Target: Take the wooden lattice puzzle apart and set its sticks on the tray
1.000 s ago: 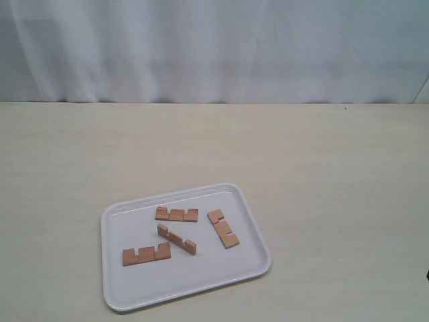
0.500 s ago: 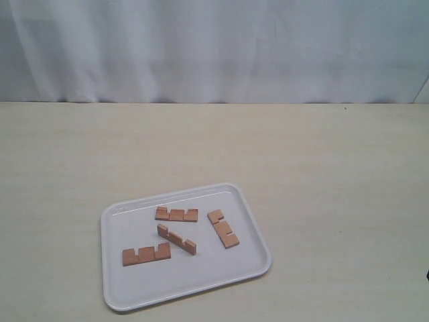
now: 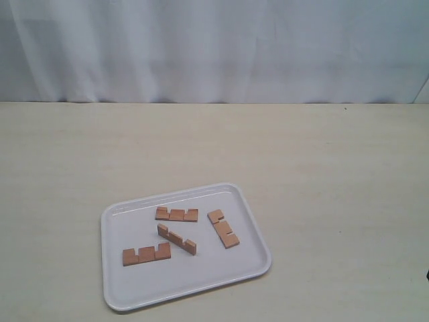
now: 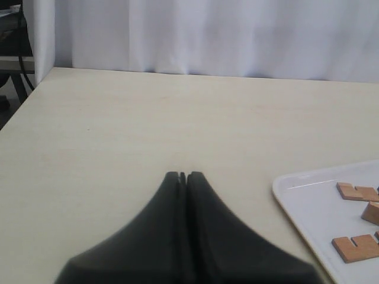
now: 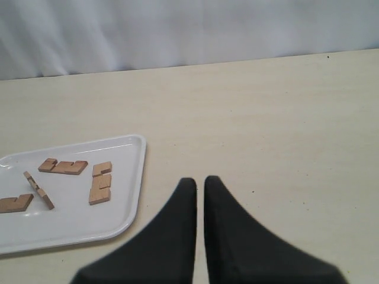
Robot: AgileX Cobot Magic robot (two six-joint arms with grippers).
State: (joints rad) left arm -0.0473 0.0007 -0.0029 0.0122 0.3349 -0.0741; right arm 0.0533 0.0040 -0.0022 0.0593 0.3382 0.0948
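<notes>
The lattice puzzle is no longer assembled. Its sticks lie apart on the white tray (image 3: 214,267): one at the back (image 3: 177,215), one to the right (image 3: 223,228), one on its edge in the middle (image 3: 177,239), one at the front left (image 3: 146,254). Neither gripper shows in the exterior view. My left gripper (image 4: 183,175) is shut and empty over bare table, with the tray (image 4: 308,207) and its sticks (image 4: 357,192) off to one side. My right gripper (image 5: 200,180) is shut to a thin slit, empty, beside the tray (image 5: 77,220) with the sticks (image 5: 100,183).
The tray sits near the front of a pale wooden table (image 3: 322,174). A white curtain (image 3: 214,47) hangs behind the table's far edge. The left wrist view shows a table corner and dark equipment (image 4: 12,35) beyond it.
</notes>
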